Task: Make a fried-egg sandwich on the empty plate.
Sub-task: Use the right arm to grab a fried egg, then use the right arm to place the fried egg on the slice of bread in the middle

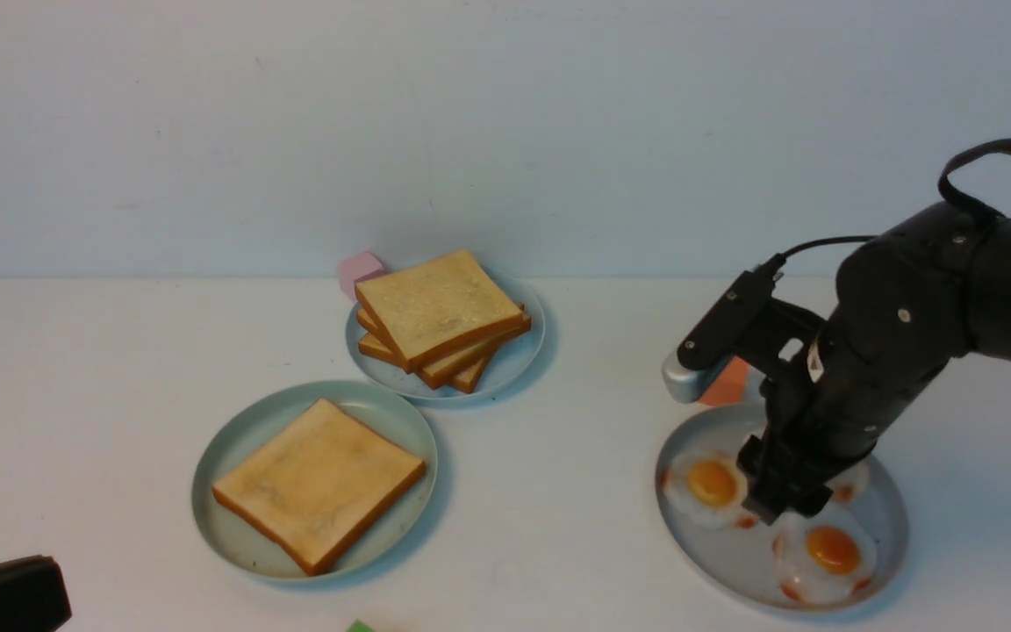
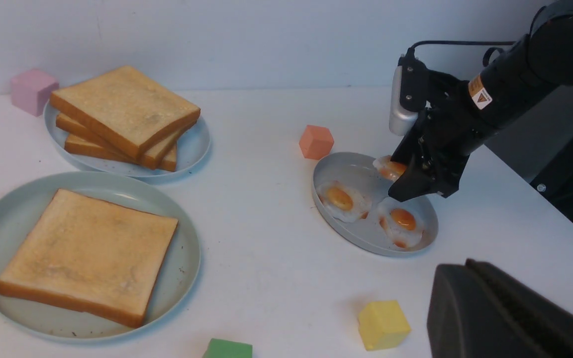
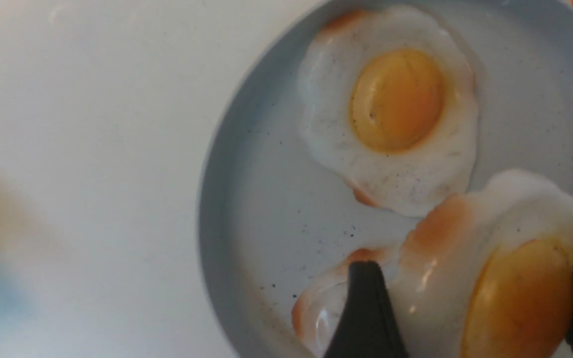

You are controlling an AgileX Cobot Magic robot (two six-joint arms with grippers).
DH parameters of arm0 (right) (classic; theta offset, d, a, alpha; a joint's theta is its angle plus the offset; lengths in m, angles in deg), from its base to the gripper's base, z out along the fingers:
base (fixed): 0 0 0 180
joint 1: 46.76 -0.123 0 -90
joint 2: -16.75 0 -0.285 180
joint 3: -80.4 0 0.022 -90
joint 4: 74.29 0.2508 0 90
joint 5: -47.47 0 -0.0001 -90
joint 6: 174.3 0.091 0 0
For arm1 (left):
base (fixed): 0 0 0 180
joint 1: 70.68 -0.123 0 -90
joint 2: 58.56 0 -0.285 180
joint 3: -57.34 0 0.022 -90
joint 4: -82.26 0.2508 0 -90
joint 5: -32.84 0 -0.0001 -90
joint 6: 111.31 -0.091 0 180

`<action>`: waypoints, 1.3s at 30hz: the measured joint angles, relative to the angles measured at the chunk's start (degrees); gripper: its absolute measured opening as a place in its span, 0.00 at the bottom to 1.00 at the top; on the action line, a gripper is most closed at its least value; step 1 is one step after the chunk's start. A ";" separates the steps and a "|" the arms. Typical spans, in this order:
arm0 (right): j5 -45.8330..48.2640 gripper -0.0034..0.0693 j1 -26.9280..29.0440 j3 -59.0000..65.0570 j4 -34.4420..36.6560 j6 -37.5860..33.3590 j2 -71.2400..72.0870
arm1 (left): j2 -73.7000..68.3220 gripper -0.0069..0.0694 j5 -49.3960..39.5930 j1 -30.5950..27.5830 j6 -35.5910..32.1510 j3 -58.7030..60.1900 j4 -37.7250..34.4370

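Right wrist view: right gripper [image 3: 474, 271] pinches white fried egg w/ orange yolk [image 3: 515, 233]; front and left wrist views: square golden toast slice [image 1: 319, 481] on round mint-green plate [image 1: 242, 430]; egg drop-off + topping pending.

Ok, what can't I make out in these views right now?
- Left gripper: jaws cut off by frame edge, left wrist and front views.
- Third fried egg: front view, mostly behind right gripper.
- Right wrist view: table beside egg plate blurred.
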 joint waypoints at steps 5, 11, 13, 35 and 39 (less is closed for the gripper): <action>2.24 0.73 -5.14 -4.15 4.52 0.85 0.97 | 0.43 0.07 -1.60 0.00 0.00 -0.06 3.84; 2.96 0.73 -17.01 -18.16 8.95 1.96 -2.35 | 0.49 0.07 -3.73 0.00 0.55 -2.54 10.29; 2.84 0.73 -20.61 -24.83 9.35 3.11 -6.74 | 0.49 0.07 -3.73 0.00 1.50 -3.09 11.55; 2.94 0.72 -26.22 -57.89 6.86 4.85 -41.67 | 3.81 0.07 -4.76 0.00 2.77 -3.30 12.72; 2.63 0.73 -26.22 -58.32 7.21 5.58 -41.71 | 3.81 0.07 -4.76 0.00 2.79 -3.30 12.72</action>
